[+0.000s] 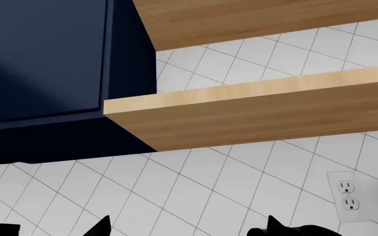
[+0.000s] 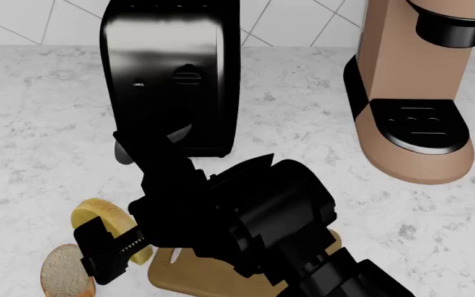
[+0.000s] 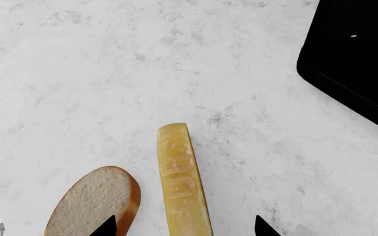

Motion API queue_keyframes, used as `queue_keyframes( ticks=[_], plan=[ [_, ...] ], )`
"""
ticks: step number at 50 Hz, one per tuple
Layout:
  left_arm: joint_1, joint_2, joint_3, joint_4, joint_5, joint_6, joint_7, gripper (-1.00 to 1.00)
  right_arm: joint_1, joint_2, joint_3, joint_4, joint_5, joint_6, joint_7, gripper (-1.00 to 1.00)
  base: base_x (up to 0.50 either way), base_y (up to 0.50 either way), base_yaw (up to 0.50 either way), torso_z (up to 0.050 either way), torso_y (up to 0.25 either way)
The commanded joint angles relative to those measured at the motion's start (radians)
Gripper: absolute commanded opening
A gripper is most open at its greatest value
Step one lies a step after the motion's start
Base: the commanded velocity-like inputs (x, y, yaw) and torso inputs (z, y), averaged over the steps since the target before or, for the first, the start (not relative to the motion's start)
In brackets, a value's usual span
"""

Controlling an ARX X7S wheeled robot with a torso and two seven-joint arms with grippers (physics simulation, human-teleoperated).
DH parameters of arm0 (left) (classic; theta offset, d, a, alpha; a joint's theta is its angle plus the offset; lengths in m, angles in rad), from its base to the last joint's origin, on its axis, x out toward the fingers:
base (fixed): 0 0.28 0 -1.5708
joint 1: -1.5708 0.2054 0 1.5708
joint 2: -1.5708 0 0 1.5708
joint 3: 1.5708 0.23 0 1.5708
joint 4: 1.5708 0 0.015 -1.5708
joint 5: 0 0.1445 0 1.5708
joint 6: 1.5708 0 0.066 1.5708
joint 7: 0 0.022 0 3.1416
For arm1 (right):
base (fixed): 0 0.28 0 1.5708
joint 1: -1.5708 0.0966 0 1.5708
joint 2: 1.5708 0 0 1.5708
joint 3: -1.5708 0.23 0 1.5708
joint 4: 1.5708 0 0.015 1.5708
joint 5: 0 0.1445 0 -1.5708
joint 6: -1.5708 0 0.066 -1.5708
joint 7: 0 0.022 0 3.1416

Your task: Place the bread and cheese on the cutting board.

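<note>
Right gripper [image 3: 183, 227] jaws apart, straddling cheese [image 3: 183, 187] beside bread [image 3: 97, 199]. Cheese likely rigid, smooth; grip flat faces.

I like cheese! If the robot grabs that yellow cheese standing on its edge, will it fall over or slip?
Probably tippy: the cheese stands on a thin edge, so a sideways nudge could topple it toward the bread. Its rind looks smooth, so it may slip. It looks stiff, not floppy.
</note>
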Motion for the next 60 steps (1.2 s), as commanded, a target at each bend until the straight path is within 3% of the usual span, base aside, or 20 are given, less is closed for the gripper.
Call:
queue_keyframes(
  ticks=[1, 25, 26, 42, 60],
  plan=[
    [0.004, 0.025, -0.011, -0.044, 0.03, -0.03, 0.0, 1.0, -0.016, -0.025, -0.04, 0.112, -0.066, -0.058, -0.044, 1.0, 0.0, 0.0, 0.0, 0.0, 0.0],
    [0.007, 0.015, -0.014, -0.041, 0.016, -0.027, -0.011, 1.0, -0.015, -0.033, -0.087, 0.143, -0.039, -0.081, -0.038, 1.0, 0.0, 0.0, 0.0, 0.0, 0.0],
    [0.007, 0.014, -0.013, -0.042, 0.017, -0.026, -0.011, 1.0, -0.01, -0.034, -0.089, 0.143, -0.04, -0.081, -0.033, -1.0, 0.0, 0.0, 0.0, 0.0, 0.0],
    [0.004, 0.009, -0.006, -0.047, 0.015, -0.024, -0.018, 1.0, 0.021, -0.012, -0.097, 0.074, -0.009, -0.072, -0.001, -1.0, 0.0, 0.0, 0.0, 0.0, 0.0],
    [0.011, 0.0, -0.027, -0.028, -0.01, -0.03, -0.025, 1.0, 0.099, 0.11, 0.073, -0.199, 0.162, 0.131, 0.207, -1.0, 0.0, 0.0, 0.0, 0.0, 0.0]
  ],
)
